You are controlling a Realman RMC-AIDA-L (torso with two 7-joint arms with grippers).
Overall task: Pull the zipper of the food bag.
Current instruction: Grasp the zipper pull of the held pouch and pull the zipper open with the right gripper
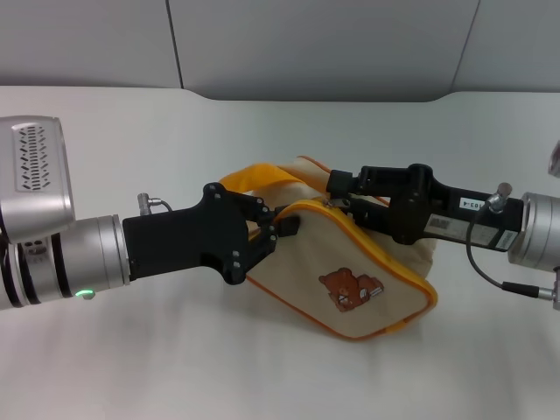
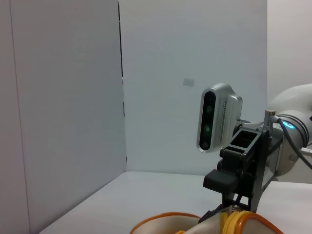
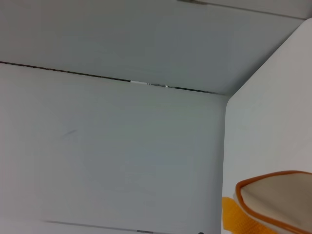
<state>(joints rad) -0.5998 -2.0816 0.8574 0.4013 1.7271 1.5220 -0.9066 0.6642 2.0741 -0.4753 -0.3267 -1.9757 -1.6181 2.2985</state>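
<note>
Left jaws (image 1: pixel 273 229) clamp food bag (image 1: pixel 367 280) – right jaws (image 1: pixel 343 194) sit part open at zipper (image 1: pixel 337 210)

We count one food bag (image 1: pixel 350 262), with one zipper (image 1: pixel 325 208), one orange loop handle (image 1: pixel 254 177) and one brown bear print (image 1: pixel 348 289). We count two grippers: the left gripper (image 1: pixel 278 229) and the right gripper (image 1: pixel 337 185). The bag rests on one white table (image 1: pixel 131 350).

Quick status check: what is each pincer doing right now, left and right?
Left pincer: shut on the food bag, gripping its end by the orange handle.
Right pincer: at the zipper on the bag's top edge; part open.
</note>
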